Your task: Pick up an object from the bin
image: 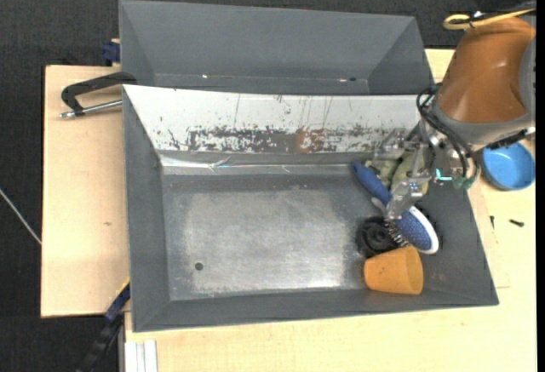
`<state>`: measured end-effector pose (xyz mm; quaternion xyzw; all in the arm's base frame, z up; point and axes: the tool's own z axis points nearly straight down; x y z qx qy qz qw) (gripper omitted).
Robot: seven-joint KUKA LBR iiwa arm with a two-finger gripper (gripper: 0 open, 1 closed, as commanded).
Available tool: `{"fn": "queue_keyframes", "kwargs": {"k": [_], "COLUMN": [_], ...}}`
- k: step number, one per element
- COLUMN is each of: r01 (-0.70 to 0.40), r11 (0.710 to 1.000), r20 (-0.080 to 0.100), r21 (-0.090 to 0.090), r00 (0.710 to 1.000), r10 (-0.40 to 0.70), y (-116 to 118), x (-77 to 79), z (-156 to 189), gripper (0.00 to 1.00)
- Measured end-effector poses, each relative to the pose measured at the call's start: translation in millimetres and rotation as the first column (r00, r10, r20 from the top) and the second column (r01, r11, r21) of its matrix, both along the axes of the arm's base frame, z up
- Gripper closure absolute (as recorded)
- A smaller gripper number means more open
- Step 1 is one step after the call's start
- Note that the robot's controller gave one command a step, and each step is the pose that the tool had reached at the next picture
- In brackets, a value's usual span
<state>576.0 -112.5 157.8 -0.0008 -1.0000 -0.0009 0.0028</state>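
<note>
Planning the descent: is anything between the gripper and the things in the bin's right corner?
Nothing visible. The gripper is right at the heap, beside the black ring and the blue-white piece; the orange cup lies just past them.

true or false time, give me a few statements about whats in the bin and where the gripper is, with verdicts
1. The orange cup lies on its side in the bin's lower right corner. True.
2. The gripper hangs over the bin's left half. False: it is at the right, over the things there.
3. A black round thing lies just left of a blue-and-white thing. True.
4. The blue handle lies by the left wall. False: it lies at the right, beside the gripper.
</note>
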Motion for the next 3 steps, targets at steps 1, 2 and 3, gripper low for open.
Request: {"fn": "queue_keyframes", "kwargs": {"k": [1, 2, 3], "r01": [-0.193, -0.196, -0.530], "r11": [0.981, 0.981, 0.848], "r20": [0.015, -0.007, 0.015], "r21": [-0.003, 0.001, -0.009], "r00": [0.981, 0.981, 0.848], "r10": [0.193, 0.196, 0.530], "y": [-1, -3, -28], "x": [-22.7, -27.6, -21.1], "z": [-70, -70, 80], "gripper": [0.00, 1.00, 1.00]}}
